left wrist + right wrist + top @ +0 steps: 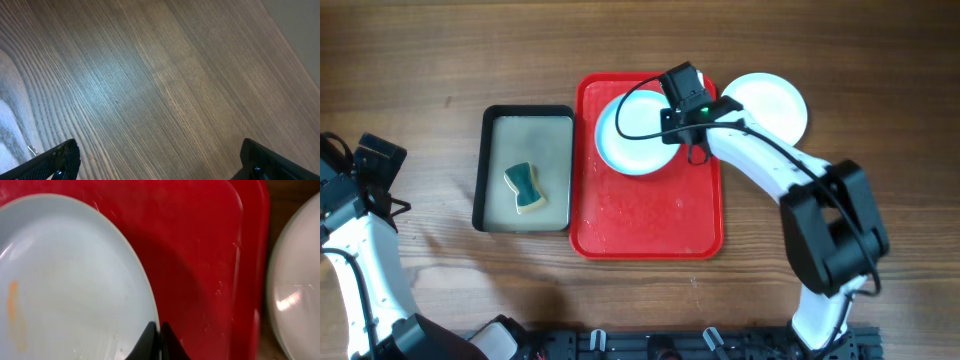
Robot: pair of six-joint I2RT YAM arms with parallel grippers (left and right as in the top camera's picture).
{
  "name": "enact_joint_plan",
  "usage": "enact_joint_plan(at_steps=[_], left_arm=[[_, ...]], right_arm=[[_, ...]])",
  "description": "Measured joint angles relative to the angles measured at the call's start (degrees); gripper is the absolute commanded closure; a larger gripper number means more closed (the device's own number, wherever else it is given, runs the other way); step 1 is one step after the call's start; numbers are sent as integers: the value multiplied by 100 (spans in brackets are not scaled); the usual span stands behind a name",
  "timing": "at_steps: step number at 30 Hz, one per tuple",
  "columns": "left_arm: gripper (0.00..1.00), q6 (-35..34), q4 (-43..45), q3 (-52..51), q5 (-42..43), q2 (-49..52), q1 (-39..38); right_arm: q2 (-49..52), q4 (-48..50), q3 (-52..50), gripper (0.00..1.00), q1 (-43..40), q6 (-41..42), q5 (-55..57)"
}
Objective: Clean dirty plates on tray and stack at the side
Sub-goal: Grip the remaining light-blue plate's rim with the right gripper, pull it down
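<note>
A pale mint-blue plate (632, 135) lies tilted in the far part of the red tray (650, 215). In the right wrist view this plate (70, 275) carries an orange smear near its left side. My right gripper (672, 132) is shut on the plate's right rim, one fingertip over it and one under, in the right wrist view (159, 332). A white plate (770, 105) rests on the table just right of the tray, and its edge shows in the right wrist view (300, 290). My left gripper (162, 165) hangs open over bare wood at the far left (365, 165).
A black-rimmed basin (485, 170) with cloudy water and a teal-and-tan sponge (524, 187) stands left of the tray. The tray floor (200, 255) is wet with droplets. Wooden tabletop (165, 75) surrounds everything.
</note>
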Motion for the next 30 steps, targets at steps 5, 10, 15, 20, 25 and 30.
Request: enact_joint_plan(at_steps=[5, 10, 15, 20, 25, 30], left_arm=[[0, 0, -2, 0, 0, 0, 0], [0, 0, -2, 0, 0, 0, 0], [0, 0, -2, 0, 2, 0, 0], [0, 0, 0, 0, 2, 0, 0], [0, 0, 0, 0, 0, 0, 0], [0, 0, -2, 0, 0, 0, 0]], right_arm=[[-166, -1084, -9, 96, 0, 321, 37], [-166, -1088, -9, 61, -17, 748, 37], [-166, -848, -9, 70, -103, 433, 39], [190, 48, -11, 69, -179, 94, -66], [334, 245, -11, 72, -179, -343, -286], [555, 313, -11, 96, -197, -435, -295]])
